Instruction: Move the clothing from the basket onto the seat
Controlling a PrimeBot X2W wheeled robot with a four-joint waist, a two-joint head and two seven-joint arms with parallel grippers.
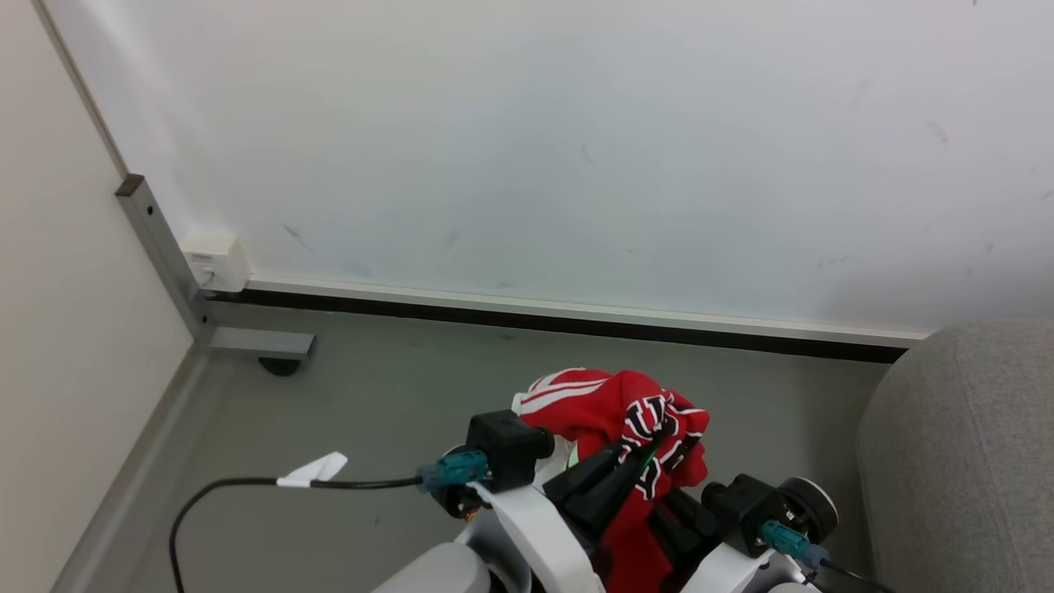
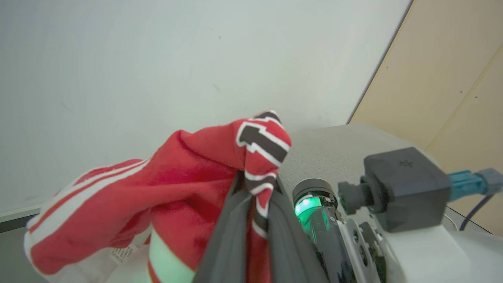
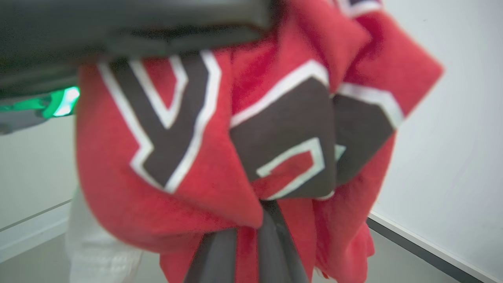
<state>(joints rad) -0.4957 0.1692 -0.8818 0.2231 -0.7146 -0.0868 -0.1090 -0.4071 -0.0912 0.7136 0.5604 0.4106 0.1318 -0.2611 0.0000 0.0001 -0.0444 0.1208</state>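
Observation:
The clothing [image 1: 613, 412], a red jersey with black-and-white letters and white stripes, hangs bunched above the grey floor, held between both arms. My left gripper [image 1: 630, 465] is shut on a fold of it; in the left wrist view the red clothing [image 2: 184, 184] is pinched between my left gripper's [image 2: 255, 196] dark fingers. My right gripper [image 1: 671, 515] is shut on the same bundle lower down, and the right wrist view has the lettered clothing [image 3: 235, 137] clamped in my right gripper [image 3: 247, 232]. The light grey seat [image 1: 955, 445] stands at the right, its fabric [image 2: 334, 149] behind the cloth. The basket is out of view.
A pale wall [image 1: 576, 148] with a dark baseboard [image 1: 576, 317] runs behind the floor. A metal post [image 1: 160, 247] with a foot and a white socket box [image 1: 216, 259] stand at the left corner. A black cable [image 1: 247, 486] with a white tag trails from my left wrist.

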